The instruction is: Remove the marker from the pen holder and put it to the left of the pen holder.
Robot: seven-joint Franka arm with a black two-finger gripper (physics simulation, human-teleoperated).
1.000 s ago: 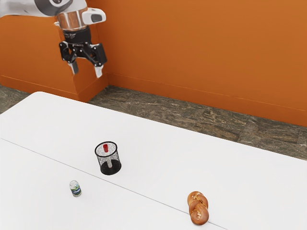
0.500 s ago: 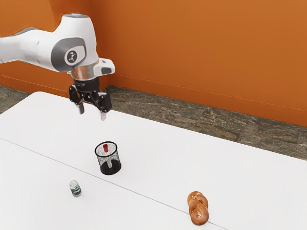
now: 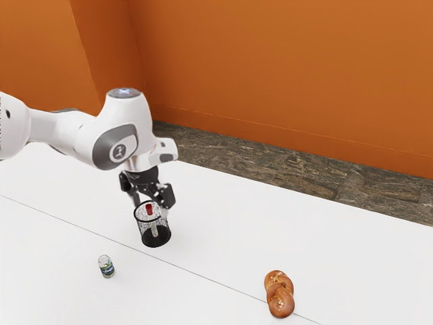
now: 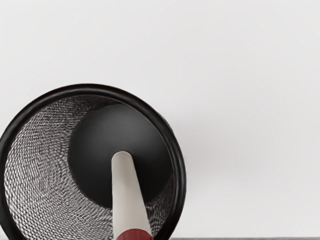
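The gripper (image 3: 150, 206) is spread open over the pen holder (image 3: 163, 229), in which the marker (image 3: 149, 210) is leaned, red end up. Well apart from the holder, the table's (image 3: 216, 230) far edge and the bread (image 3: 279, 294) are seen (decent room, that); the can (image 3: 106, 267) is set nearer.

Exterior view: high beside arm (image 3: 64, 132), well back, angled down. Wrist view: close, facing down into shared pen holder (image 4: 40, 165).
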